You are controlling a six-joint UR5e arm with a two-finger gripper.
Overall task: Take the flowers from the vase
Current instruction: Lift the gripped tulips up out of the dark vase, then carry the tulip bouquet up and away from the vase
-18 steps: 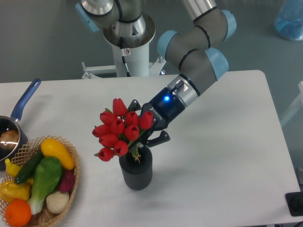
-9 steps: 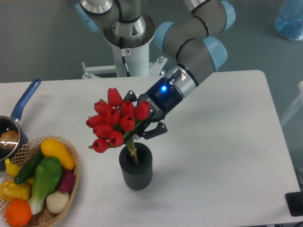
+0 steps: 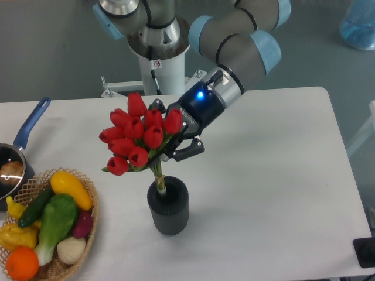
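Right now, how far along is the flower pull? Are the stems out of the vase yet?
Done: the gripper is shut on the flowers, just under the red buds.

In hand: the bunch is raised and tilted left, but the stem ends still dip into the mouth of the vase.

Left: lift until the stems clear the rim.

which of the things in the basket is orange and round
The orange at the front left corner of the basket. It alone is round and orange; the others are yellow, green, purple or whitish.
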